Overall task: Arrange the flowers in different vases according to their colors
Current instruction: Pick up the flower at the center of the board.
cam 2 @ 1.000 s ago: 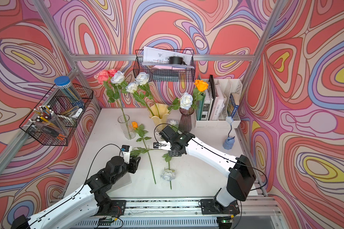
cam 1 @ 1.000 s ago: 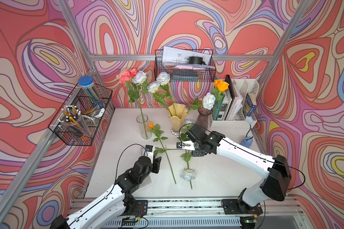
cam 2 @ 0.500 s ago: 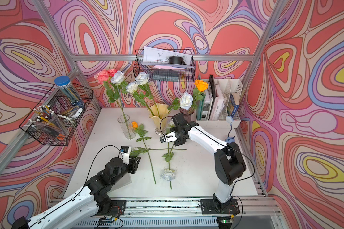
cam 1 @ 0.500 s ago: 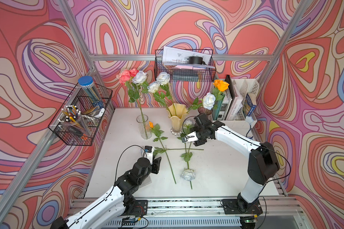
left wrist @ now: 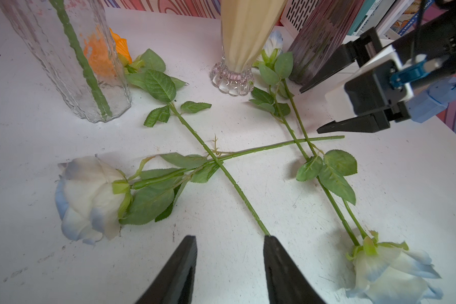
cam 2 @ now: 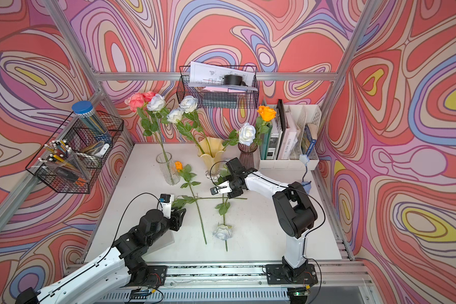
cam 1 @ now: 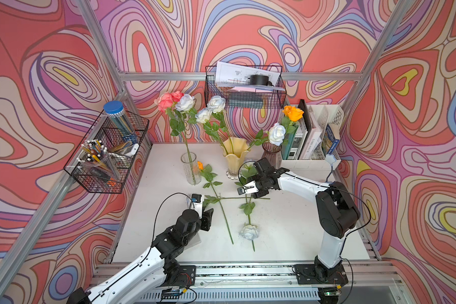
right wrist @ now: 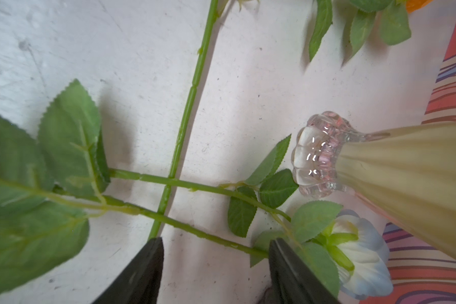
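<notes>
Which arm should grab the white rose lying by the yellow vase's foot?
Right. The right pincer, open, hangs just over the stem of the white rose beside the yellow vase. The left pincer, also open, sits farther off, by the stem end of the orange rose.

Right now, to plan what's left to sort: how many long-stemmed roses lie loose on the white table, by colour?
White-and-pale-blue artificial roses on green stems: 3
Orange artificial rose on a green stem: 1
Total: 4

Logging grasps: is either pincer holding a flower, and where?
Nothing held. The left pincer is open, empty; the right pincer is open above a rose stem.
</notes>
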